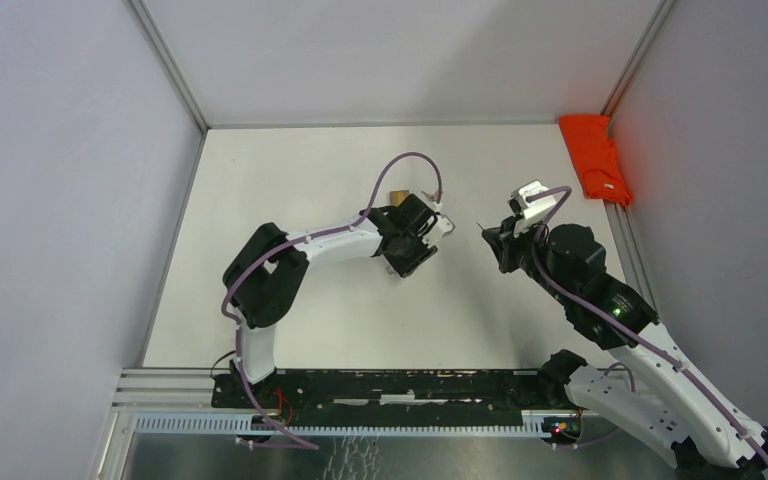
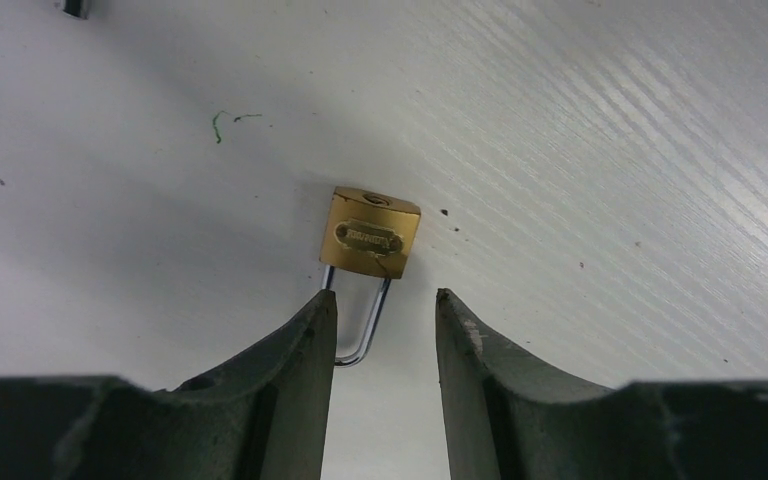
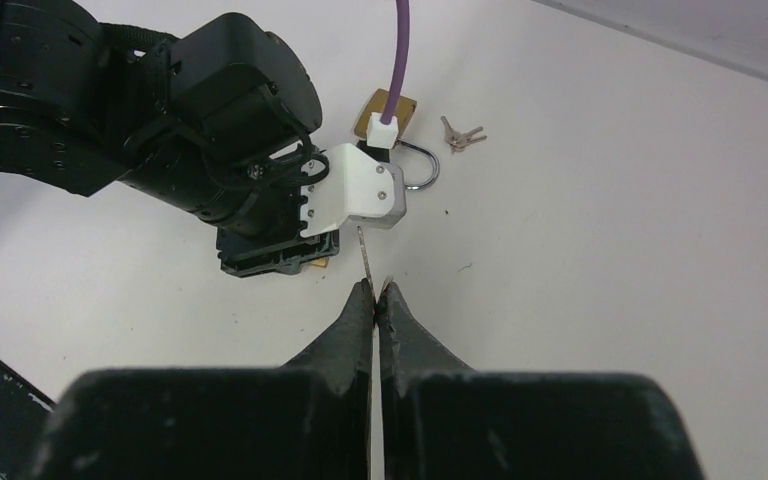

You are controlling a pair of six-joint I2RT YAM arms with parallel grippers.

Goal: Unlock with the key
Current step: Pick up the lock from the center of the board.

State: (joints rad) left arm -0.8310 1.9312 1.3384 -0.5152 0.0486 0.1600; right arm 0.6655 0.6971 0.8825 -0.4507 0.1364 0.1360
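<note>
Progress: not yet unlocked. The key is in hand but not in the lock, so insertion and the turn are left.
Padlock: a small brass padlock point(image 2: 370, 235) lies flat on the white counter point(image 2: 610, 150), mid-scene. Its steel shackle point(image 2: 376, 322) looks seated in the body, and the keyhole point(image 2: 372, 198) is on the end away from the shackle.
Left gripper point(image 2: 385, 300): jaws apart, straddling the shackle. One finger is at or against it, and nothing is clamped.
Right gripper point(image 3: 375, 290): jaws together, pinching a thin silver key point(image 3: 363, 250). The blade points toward the left arm, short of the padlock.
Elsewhere: a second brass padlock point(image 3: 370, 108) and a spare bunch of keys point(image 3: 460, 135) lie farther off.
</note>
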